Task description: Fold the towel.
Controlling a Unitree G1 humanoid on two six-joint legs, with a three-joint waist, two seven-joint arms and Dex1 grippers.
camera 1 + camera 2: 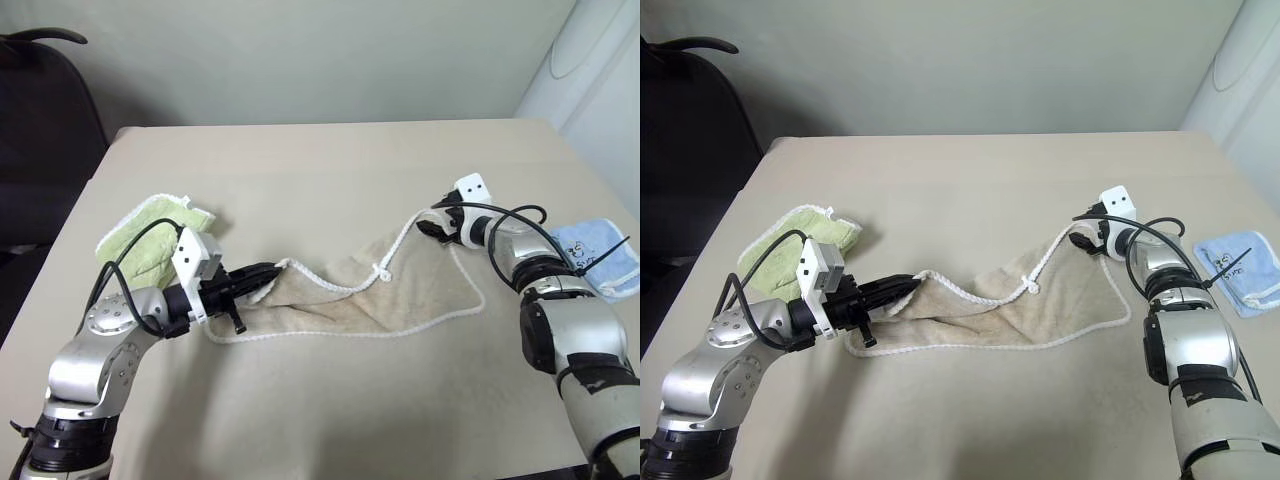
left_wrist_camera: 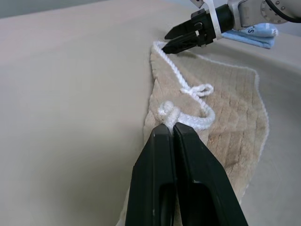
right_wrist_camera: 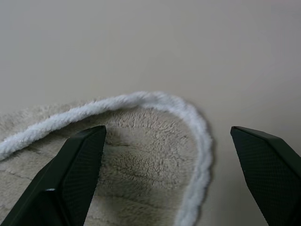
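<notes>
The towel [image 1: 400, 290] lay on the table [image 1: 330, 170], partly bunched, its far-left corner lifted off the surface. The left hand [image 1: 268, 275] was fully closed on that corner, pinching the white corded edging [image 2: 171, 115] right at the knot of cord rather than the terry itself. The right hand [image 3: 167, 141] stood spread wide at the far-right corner, straddling the curved cord edge with nothing held; its fingers [image 3: 70, 165] sat either side of the cloth without touching it, as far as the wrist view showed. Risks judged from here: (1) the left grip was on cord only, so a pull could slip the cord out and drop the corner; (2) if the right hand closed where it stood it might catch only the outermost edging, or scrape past the table and miss; (3) with one corner raised and the other flat, any lift before the right hand had hold would drag the cloth sideways and skew the fold. The lime-green cloth [image 1: 150, 240] near the left arm and the light blue cloth [image 1: 600, 255] beside the right arm could be snagged by a wide sweep.
</notes>
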